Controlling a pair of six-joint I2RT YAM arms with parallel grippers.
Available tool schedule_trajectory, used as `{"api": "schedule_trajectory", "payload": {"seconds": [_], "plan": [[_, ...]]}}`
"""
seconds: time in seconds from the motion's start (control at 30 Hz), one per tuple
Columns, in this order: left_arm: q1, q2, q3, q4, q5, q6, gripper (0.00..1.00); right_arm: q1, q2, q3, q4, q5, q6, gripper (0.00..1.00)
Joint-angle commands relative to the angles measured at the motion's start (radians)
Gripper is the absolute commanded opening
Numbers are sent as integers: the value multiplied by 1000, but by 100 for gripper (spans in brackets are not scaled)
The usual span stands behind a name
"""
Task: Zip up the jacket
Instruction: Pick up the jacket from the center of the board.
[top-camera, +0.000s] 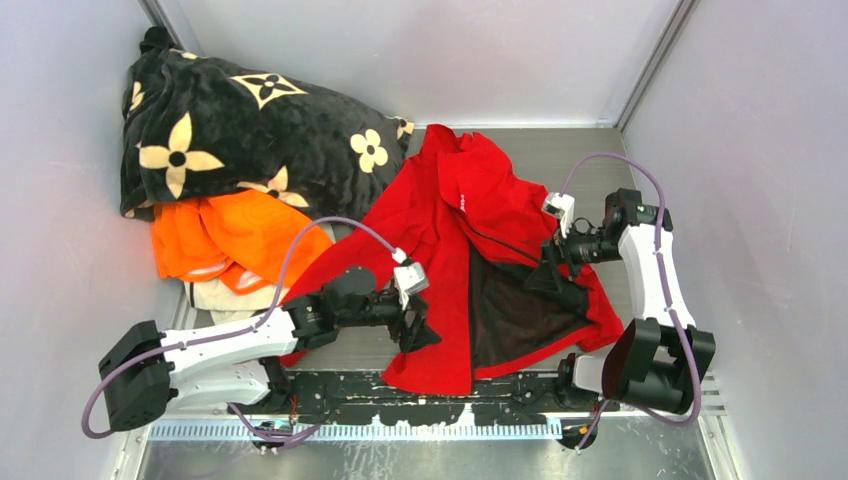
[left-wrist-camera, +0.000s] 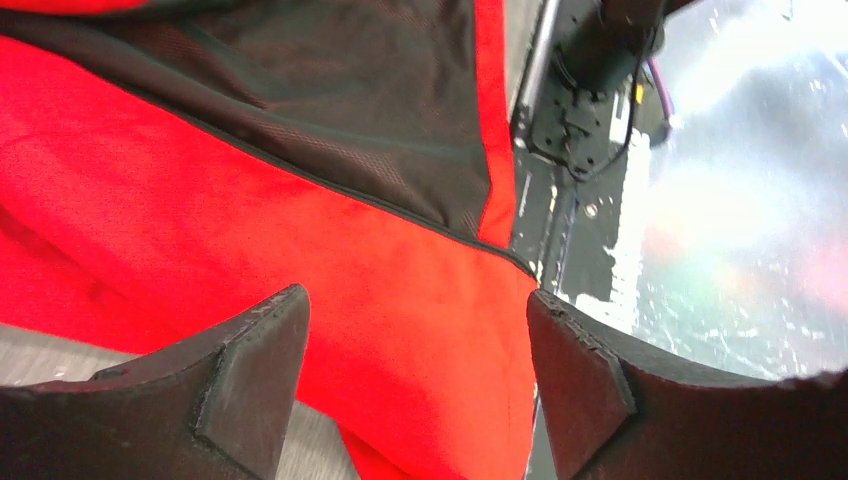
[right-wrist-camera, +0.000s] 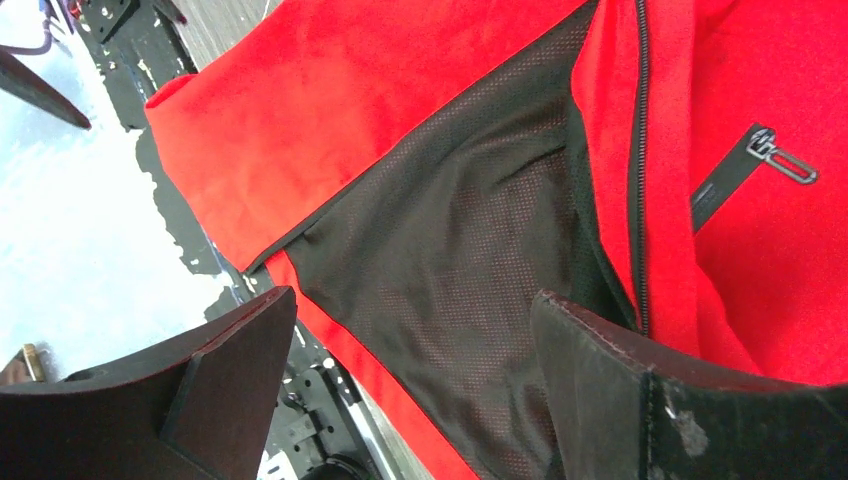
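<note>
The jacket (top-camera: 450, 250) lies spread on the tabletop (top-camera: 570, 160) with its collar toward the far wall and its hem at the arms' bases, unzipped. One front panel is folded back, so the dark lining (right-wrist-camera: 460, 260) faces up.

The left gripper (top-camera: 418, 325) hovers over the jacket's near hem corner, on the red front panel. Its fingers are spread wide and nothing lies between them. The right gripper (top-camera: 555, 270) hangs over the folded-back panel on the jacket's other side. It is also wide open and holds nothing.

Neither zip edge is pinned, so the first risk is a pinch that takes lining and shell together. That would lock the fold in place instead of turning the panel over.

The zip teeth (right-wrist-camera: 640, 150) run along the red edge beside the lining. I cannot find the main slider in any view. The pocket zip pull (right-wrist-camera: 785, 160) sits just beside those teeth and could be mistaken for it.

The cloth looks thin and slack, so a one-sided tug would likely drag the whole jacket rather than tension the hem. The hem also lies against the arms' base plate, where it may catch. A sleeve trails from the jacket toward the left arm and could be swept along by it.
</note>
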Motion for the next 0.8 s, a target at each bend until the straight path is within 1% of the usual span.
{"api": "schedule_trajectory", "payload": {"seconds": [0.0,0.07,0.13,0.23,0.3,0.33,0.43,0.67,0.77], "plan": [[-2,44,3,76,169,75,78,38,-66,-25,152,56,222,92],[-20,59,-5,91,180,96,77,36,-82,-49,163,37,226,92],[-74,64,-16,95,149,162,77,37,-108,-83,195,11,239,92],[-208,77,-29,66,36,303,76,38,-136,-124,235,-36,256,92],[-298,98,-25,28,-43,370,76,38,-147,-142,251,-55,259,92],[-325,110,-22,8,-77,395,76,37,-152,-146,254,-58,259,92],[-380,168,-2,-33,-179,436,75,37,-185,-159,267,-63,267,92],[-508,364,78,-56,-403,569,73,38,-240,-175,268,-58,267,92],[-540,427,103,-51,-491,596,72,38,-259,-177,264,-64,267,92]]}}
